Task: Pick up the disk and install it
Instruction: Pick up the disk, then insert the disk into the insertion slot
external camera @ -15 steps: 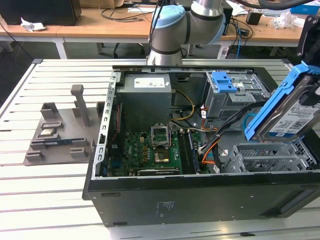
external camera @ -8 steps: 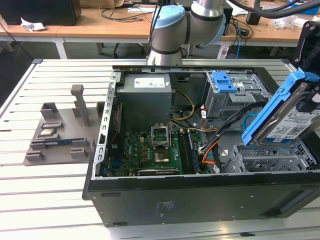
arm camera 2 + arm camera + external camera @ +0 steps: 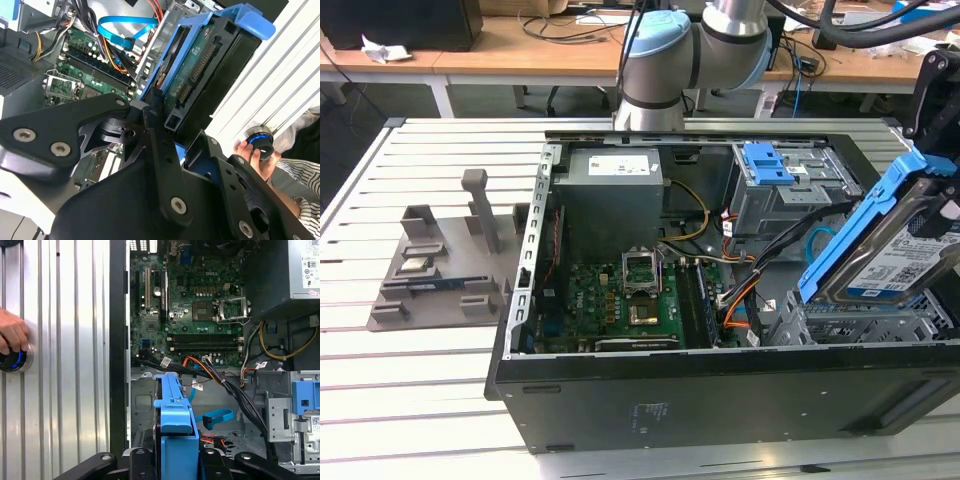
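Note:
The disk, a silver drive with a white-and-blue label in a blue carrier, hangs tilted over the open computer case at the exterior view's right. My gripper is shut on its raised end. In both wrist views the black fingers clamp the blue carrier from either side, and the drive's circuit-board underside shows. Just beneath the disk's lower end is a metal drive cage inside the case.
The case holds a green motherboard, a grey power-supply box, a cable bundle and a blue latch on the upper bay. A grey fixture lies on the slatted table. A hand rests on a blue-lit knob.

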Tool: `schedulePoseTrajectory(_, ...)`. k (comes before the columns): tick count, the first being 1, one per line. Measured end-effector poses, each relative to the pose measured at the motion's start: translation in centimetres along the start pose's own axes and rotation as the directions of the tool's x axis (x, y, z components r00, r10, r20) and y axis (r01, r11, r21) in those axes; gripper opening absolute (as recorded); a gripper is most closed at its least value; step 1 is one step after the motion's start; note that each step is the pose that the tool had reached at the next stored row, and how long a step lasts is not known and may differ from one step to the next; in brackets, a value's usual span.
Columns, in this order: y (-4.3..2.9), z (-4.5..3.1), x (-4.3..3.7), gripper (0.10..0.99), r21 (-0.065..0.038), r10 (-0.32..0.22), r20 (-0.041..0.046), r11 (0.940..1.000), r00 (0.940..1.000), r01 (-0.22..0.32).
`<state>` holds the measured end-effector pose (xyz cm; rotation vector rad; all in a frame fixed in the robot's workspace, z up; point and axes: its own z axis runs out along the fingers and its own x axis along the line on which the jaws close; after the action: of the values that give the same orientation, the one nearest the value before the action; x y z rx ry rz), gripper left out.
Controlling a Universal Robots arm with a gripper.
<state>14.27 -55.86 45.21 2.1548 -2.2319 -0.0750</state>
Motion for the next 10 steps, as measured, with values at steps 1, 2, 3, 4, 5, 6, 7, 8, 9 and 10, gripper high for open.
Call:
schedulePoseTrajectory(1, 0.00, 0.00, 0.00, 0.365, 0.000, 0.000, 0.0000, 1.0000, 1.0000, 0.000)
schedulePoseTrajectory(2, 0.01, 0.00, -0.01, 0.365, 0.000, 0.000, 0.0000, 1.0000, 1.0000, 0.000)
schedulePoseTrajectory(3, 0.02, 0.00, 0.00, 0.365, 0.000, 0.000, 0.0001, 1.0000, 1.0000, 0.000)
schedulePoseTrajectory(4, 0.02, 0.01, -0.01, 0.365, 0.000, 0.000, 0.0001, 1.0000, 1.0000, 0.000)
schedulePoseTrajectory(5, 0.03, 0.00, -0.01, 0.365, 0.000, 0.000, 0.0000, 1.0000, 1.0000, 0.000)
schedulePoseTrajectory(6, 0.04, 0.00, 0.00, 0.365, 0.000, 0.000, 0.0000, 1.0000, 1.0000, 0.000)
schedulePoseTrajectory(7, 0.04, 0.00, 0.00, 0.365, 0.000, 0.000, 0.0001, 1.0000, 1.0000, 0.000)
schedulePoseTrajectory(8, 0.04, 0.01, 0.00, 0.365, 0.000, 0.000, 0.0001, 1.0000, 1.0000, 0.000)
schedulePoseTrajectory(9, 0.05, 0.01, 0.00, 0.365, 0.000, 0.000, 0.0001, 1.0000, 1.0000, 0.000)
schedulePoseTrajectory(10, 0.06, 0.01, 0.00, 0.365, 0.000, 0.000, 0.0001, 1.0000, 1.0000, 0.000)
